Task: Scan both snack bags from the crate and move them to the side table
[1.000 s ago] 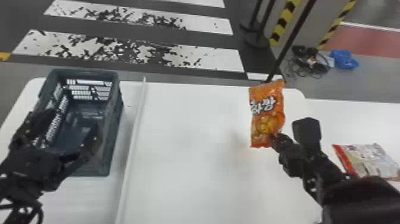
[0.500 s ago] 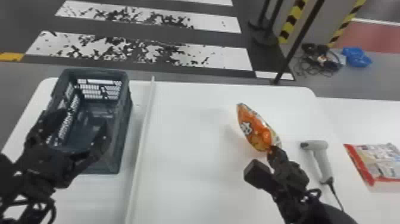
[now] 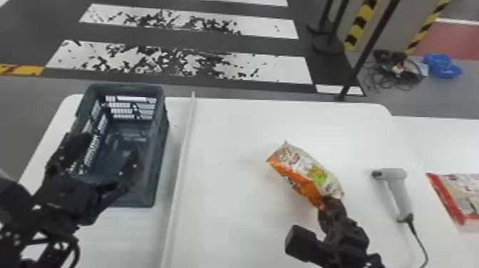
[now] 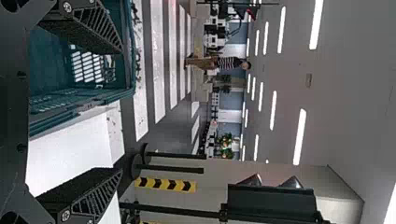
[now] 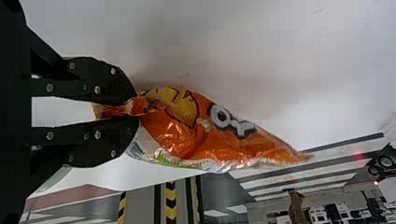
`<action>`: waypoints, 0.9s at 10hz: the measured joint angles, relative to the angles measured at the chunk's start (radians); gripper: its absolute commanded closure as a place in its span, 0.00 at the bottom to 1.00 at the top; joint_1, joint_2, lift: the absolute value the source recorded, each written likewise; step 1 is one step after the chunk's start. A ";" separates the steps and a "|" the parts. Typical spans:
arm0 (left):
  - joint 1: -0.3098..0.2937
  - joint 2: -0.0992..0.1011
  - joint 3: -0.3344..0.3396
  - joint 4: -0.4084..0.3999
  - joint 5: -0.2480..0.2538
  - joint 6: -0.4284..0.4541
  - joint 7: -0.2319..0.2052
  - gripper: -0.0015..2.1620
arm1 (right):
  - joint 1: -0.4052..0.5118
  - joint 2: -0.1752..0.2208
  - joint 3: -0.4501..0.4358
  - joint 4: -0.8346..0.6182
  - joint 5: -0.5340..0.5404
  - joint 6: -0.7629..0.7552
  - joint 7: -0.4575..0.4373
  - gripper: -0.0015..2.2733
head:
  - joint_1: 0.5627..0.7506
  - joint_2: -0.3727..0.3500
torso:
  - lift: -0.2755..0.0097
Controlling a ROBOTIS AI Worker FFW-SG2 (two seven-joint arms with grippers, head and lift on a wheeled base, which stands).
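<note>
- Our right claw pinches the orange snack bag above the tabletop.
- Our left claw is spread at the crate.
- We see the red-edged bag near the scanner.

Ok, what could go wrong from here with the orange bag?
The right hand pinches the orange bag by one end only, so it might slip or swing. The scanner and its cord lie between that hand and the red-edged bag, so a low pass could snag the cord.
</note>
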 measured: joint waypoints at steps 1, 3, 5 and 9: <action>0.000 0.000 0.001 0.002 0.001 0.000 0.000 0.05 | 0.009 -0.001 0.000 -0.032 -0.033 0.011 0.002 0.02 | 0.70 0.43 | 0.70; 0.000 -0.001 0.002 0.003 0.002 -0.001 0.000 0.05 | 0.023 -0.003 -0.050 -0.125 -0.207 0.049 0.058 0.02 | 0.70 0.44 | 0.70; 0.000 -0.001 0.002 0.003 0.002 -0.001 0.000 0.05 | 0.040 0.005 -0.194 -0.240 -0.527 0.096 0.166 0.03 | 0.70 0.48 | 0.70; 0.000 -0.001 0.002 0.007 0.003 -0.001 0.000 0.05 | 0.018 0.075 -0.435 -0.295 -0.908 0.128 0.259 0.15 | 0.70 0.51 | 0.70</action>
